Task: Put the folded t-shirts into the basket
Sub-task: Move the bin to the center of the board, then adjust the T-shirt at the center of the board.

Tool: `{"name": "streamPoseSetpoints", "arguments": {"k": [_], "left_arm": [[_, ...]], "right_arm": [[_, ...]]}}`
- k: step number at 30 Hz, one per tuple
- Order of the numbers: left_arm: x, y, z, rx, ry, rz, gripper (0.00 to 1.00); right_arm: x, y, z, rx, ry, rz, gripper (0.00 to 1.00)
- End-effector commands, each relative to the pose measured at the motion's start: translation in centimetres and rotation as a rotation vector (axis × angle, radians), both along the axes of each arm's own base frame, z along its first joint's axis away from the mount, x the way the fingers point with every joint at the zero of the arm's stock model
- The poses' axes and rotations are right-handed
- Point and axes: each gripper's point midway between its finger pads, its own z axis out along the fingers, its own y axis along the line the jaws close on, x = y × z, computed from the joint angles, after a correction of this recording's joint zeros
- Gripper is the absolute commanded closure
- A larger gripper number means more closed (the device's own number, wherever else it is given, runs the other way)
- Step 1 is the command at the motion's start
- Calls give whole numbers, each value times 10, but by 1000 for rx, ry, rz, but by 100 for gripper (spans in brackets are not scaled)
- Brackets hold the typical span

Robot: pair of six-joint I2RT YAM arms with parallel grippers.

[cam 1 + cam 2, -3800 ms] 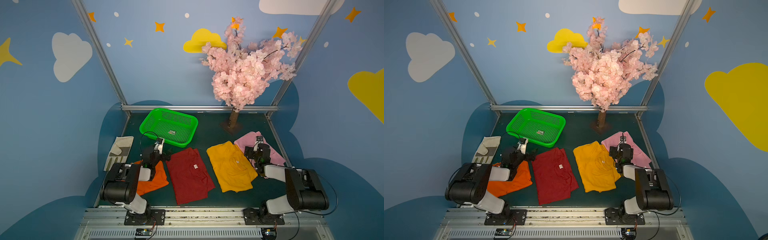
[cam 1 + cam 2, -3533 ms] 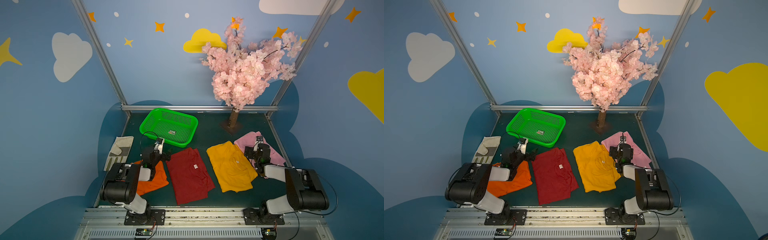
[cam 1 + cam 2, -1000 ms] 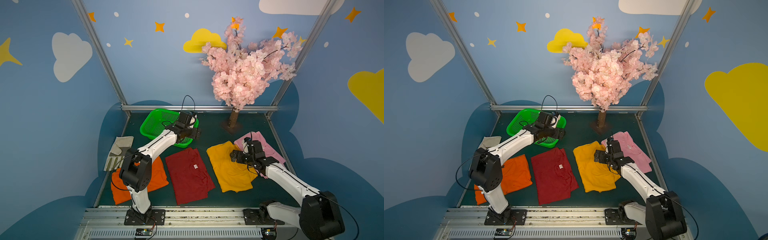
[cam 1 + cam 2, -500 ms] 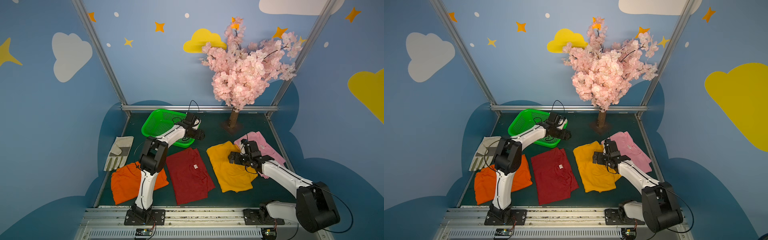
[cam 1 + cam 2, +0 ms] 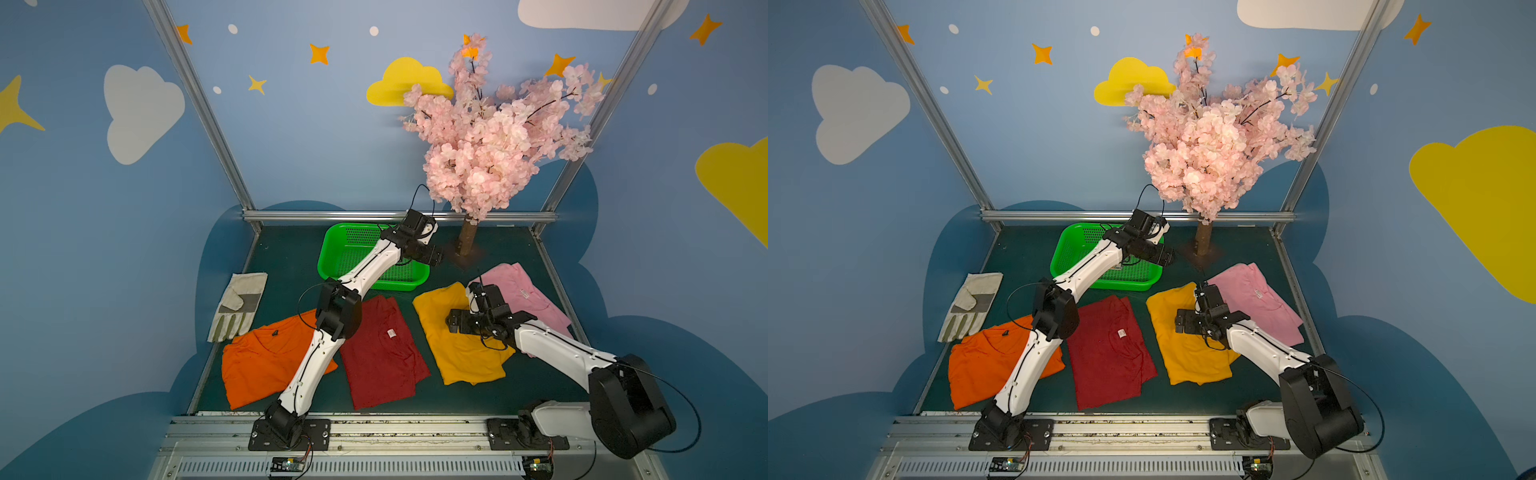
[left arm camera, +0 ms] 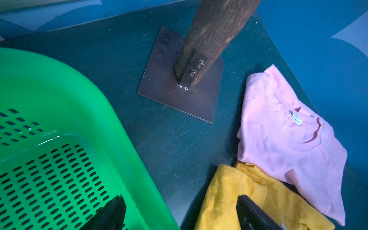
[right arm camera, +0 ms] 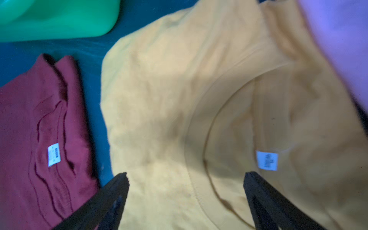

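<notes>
Four folded shirts lie on the desk: orange shirt at 8 o'clock, red shirt at 6, yellow shirt at 4, pink shirt at 3. One basket sits at 12. Left fingers gape empty above its rim; right fingers gape empty over the yellow shirt.

Left arm hides pt of orange t-shirt, basket.

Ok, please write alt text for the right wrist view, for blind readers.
The right gripper holds its two black fingers wide apart over a golden yellow t-shirt with a white neck label. Beside it lie a dark red t-shirt, a corner of the green basket and an edge of the pink t-shirt.
</notes>
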Motion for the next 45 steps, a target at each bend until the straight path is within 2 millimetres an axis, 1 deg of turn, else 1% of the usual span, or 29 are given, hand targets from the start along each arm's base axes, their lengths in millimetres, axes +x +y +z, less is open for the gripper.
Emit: {"name": "streamPoseSetpoints", "arguments": {"k": [1,2,3,5,6,7,8,9,11,13,16,19,20,22,25,27,30,32,35,39,42,45], "left_arm": [[-22,25,37,60,-16,-30,8],[-29,30,39,73,-14,-35,8],[-37,36,47,80,-25,-39,8],[-54,53,53,95,-46,-29,7],[-64,62,66,84,-81,-18,7],[-76,70,70,78,-96,-10,6],[-93,82,70,67,-108,-2,6],[-104,91,72,58,-119,11,5],[-125,111,69,60,-115,52,5],[-145,127,58,72,-79,85,5],[-172,147,39,70,-27,131,6],[-186,170,21,74,4,189,6],[-190,177,16,73,21,206,6],[-199,187,0,85,63,229,6],[-216,191,-27,83,151,243,7],[-228,191,-47,79,207,243,8],[-242,194,-73,103,272,243,9],[-253,195,-87,121,303,235,9],[-271,190,-101,118,340,211,9],[-296,187,-115,112,382,198,10],[-313,182,-117,83,398,186,11],[-322,178,-112,54,397,174,11]], "right_arm": [[-16,30,14,23,-2,68,6],[-26,40,16,21,1,103,7],[-38,50,16,10,10,141,8],[-61,66,14,-18,31,207,11],[-71,73,13,-33,39,234,13],[-85,80,8,-49,57,267,16],[-100,88,2,-67,80,299,21],[-110,92,-3,-81,96,314,23],[-120,96,-13,-109,116,330,27],[-130,101,-22,-141,132,347,30],[-136,104,-34,-204,134,351,30],[-138,105,-40,-266,116,353,30],[-139,105,-43,-285,118,351,32],[-140,102,-49,-319,123,343,40],[-136,91,-56,-374,126,322,55],[-130,82,-56,-399,123,296,63],[-120,71,-52,-395,123,272,73],[-112,66,-49,-383,118,264,76],[-98,58,-45,-359,121,243,80],[-81,56,-39,-271,140,231,86],[-65,60,-32,-181,141,229,90],[-51,64,-20,-125,127,243,97]]}}
